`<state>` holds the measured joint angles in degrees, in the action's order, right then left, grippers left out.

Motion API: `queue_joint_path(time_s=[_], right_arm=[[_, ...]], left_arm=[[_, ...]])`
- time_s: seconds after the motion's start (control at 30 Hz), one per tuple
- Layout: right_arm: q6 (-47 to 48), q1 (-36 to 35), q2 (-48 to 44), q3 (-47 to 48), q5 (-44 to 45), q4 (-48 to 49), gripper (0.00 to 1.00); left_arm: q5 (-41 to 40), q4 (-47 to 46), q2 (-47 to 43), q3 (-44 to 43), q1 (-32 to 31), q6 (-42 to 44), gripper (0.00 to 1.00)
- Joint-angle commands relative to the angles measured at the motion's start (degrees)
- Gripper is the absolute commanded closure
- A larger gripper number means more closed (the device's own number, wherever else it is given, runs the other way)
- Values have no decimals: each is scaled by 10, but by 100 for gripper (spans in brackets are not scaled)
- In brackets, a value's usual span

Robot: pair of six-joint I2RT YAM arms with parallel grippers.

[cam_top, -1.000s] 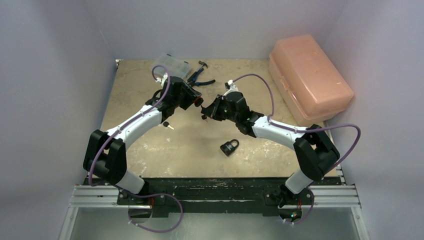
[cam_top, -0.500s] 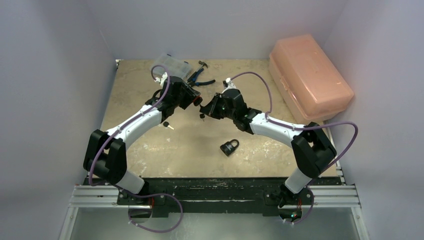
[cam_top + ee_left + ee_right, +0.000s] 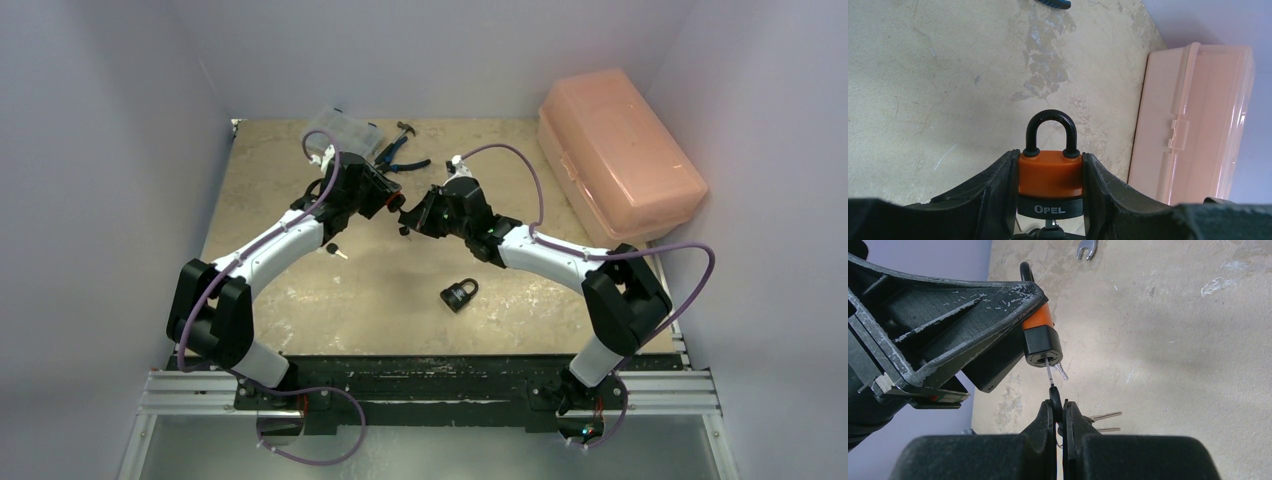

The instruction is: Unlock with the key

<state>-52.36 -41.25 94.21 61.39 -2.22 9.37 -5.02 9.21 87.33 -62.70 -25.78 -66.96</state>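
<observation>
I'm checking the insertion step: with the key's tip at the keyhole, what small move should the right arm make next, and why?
Probably push the key straight further into the padlock. Most of its blade shows outside the keyhole and the shackle is closed. The left gripper clamps the padlock's body, and the right gripper pinches the key's head.

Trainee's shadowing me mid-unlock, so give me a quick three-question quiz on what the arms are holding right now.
1. True or false: the orange padlock lies on the table.
2. The right pincer grips: A) a key, B) a coin, C) a screw.
3. Fill in: the loose padlock on the table is ____ in colour.
Key: 1 false, the left pincer holds it off the table. 2 A. 3 black.
</observation>
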Motion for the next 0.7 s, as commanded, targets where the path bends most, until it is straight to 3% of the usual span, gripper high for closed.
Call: queue_joint_path(time_s=[0.0,0.2,0.67], right_arm=[[-30,8,-10,36,14,69,100],[-18,8,-11,41,29,56,100],[-71,26,0,7,-34,120,100]], left_arm=[[48,1,-1,-16,-9,-6,100],[48,-3,-1,-15,-9,-5,100],[61,-5,-1,-15,-9,-4,100]])
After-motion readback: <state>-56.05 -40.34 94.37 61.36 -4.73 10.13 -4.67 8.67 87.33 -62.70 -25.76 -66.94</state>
